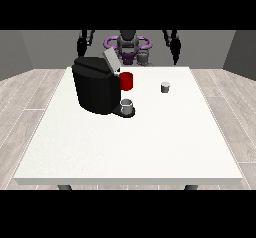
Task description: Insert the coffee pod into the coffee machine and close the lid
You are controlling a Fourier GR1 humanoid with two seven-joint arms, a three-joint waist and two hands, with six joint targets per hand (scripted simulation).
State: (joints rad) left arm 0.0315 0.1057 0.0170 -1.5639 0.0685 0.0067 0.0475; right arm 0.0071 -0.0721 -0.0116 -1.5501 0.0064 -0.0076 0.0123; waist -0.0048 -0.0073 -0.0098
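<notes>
From the front, the coffee machine [96,86] stands with its lid [111,60] raised; the coffee pod [165,87] sits on the table [125,147], well apart from the machine at the view's right. Both hands [81,45] [175,47] hang raised behind the machine, holding nothing; their finger state I cannot tell. Nothing is done yet: picking, inserting and closing remain.

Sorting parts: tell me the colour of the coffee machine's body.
Black, in the front view: coffee machine.
</notes>
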